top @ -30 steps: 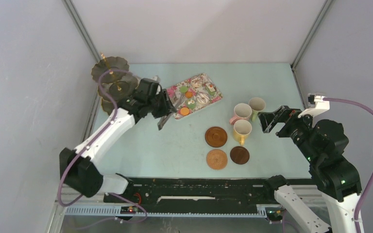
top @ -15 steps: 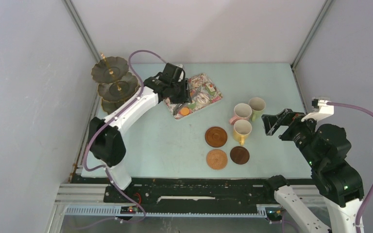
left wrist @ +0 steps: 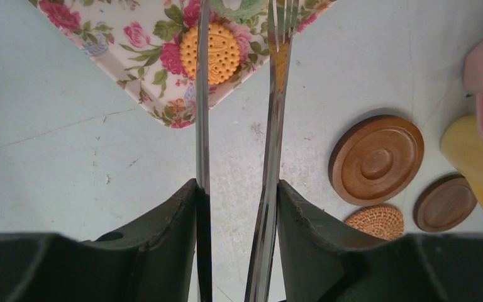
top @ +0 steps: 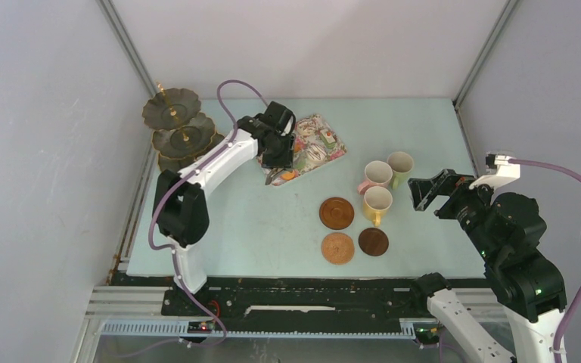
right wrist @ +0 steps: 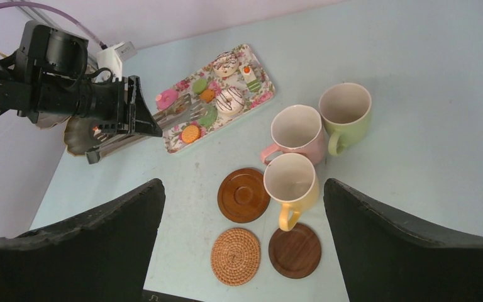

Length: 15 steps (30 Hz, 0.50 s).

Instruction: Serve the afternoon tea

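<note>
Tiered stand [top: 178, 128] sits left of the flowered tray [top: 340, 155]. L gripper [left wrist: 238, 207] is over the tray's near corner, pinching the metal tongs [left wrist: 275, 126]. Toy cakes [right wrist: 231, 101] are on the tray. Mugs [top: 378, 175] + 3 coasters [top: 337, 212] are right of the tray, R gripper [top: 426, 190] further right w/ jaws spread wide.

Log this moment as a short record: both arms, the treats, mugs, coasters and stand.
left gripper: fingers shut on metal tongs, which reach over the flowered tray by the orange biscuit
right gripper: open, empty, right of the mugs
mugs: pink mug, green mug, yellow mug grouped on the table, none on a coaster
coasters: brown coaster, woven coaster, dark coaster, all bare
stand: far left, upper tiers look empty
</note>
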Motion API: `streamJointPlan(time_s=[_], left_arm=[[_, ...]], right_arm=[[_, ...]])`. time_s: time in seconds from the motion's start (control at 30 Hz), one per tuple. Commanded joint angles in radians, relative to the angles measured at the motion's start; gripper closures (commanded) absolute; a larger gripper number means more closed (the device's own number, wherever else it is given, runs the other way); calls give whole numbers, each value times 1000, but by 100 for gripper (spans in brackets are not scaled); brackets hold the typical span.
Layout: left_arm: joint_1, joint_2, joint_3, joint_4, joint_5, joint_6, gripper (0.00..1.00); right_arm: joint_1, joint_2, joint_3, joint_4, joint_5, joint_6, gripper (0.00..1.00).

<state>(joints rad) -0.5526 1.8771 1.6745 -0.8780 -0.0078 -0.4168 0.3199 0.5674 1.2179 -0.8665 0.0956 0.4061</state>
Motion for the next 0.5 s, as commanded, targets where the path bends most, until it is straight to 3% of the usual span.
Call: streamJointPlan(time_s=[0.0,0.47], left_arm=[[-3,17,54,-10,-33,40,51],[3,10,65,-7,-5,39,49]], right_arm=[[-5,11,11,10,11,-21,0],[-6,14,11,6,12,-10,0]])
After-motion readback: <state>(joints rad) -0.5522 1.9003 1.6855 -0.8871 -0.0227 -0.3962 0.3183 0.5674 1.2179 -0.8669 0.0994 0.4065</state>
